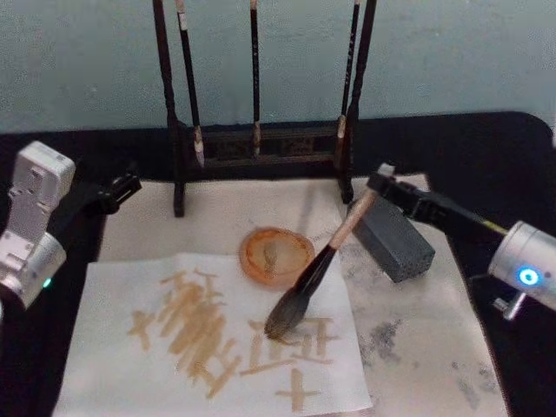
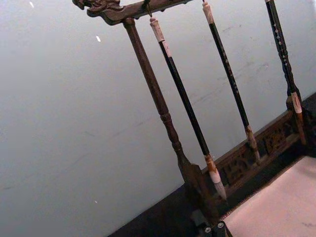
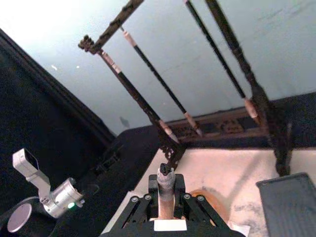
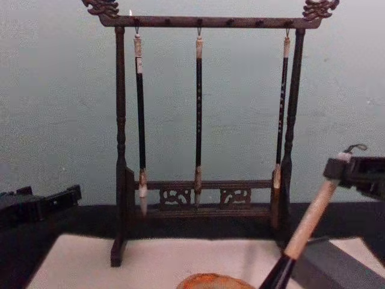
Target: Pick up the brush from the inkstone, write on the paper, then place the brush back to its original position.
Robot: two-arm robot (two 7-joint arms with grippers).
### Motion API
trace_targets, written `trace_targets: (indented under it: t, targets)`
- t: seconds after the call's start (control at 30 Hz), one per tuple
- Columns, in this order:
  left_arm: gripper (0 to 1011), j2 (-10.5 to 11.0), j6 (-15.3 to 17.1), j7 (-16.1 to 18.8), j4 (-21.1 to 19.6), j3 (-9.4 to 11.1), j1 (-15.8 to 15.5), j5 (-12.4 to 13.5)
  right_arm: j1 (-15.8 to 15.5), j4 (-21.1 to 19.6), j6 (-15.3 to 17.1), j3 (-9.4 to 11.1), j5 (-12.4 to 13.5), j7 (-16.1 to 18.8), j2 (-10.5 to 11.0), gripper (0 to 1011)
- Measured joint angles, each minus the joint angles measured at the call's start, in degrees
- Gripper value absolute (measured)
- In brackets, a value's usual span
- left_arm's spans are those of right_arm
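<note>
Brush slants with its grey bristles touching the paper among tan strokes, its pale top clenched in the right claw. Just behind sit a round orange dish and a grey block, with the wooden rack farther back. The left claw hangs over the left side of the black surface, its grip unclear.
</note>
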Motion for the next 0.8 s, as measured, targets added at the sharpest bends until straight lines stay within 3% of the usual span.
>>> trace_targets:
  t: [0.23, 0.47, 0.6, 0.8]
  targets:
    - [1002, 0.00, 0.00, 0.00, 0.00, 0.00, 0.00, 0.00, -1.86, -1.64, -1.28, 2.32, 1.03, 0.67, 1.33, 199]
    - [1002, 0.00, 0.00, 0.00, 0.00, 0.00, 0.00, 0.00, -2.63, -3.99, -1.91, 3.35, 1.37, 1.28, 1.76, 199]
    - [1002, 0.00, 0.00, 0.00, 0.00, 0.00, 0.00, 0.00, -2.05, -5.09, -1.81, 2.91, 1.00, 1.59, 1.29, 199]
    - [1002, 0.00, 0.00, 0.00, 0.00, 0.00, 0.00, 0.00, 0.12, -6.07, -0.65, 0.60, -0.65, 1.76, -0.47, 199]
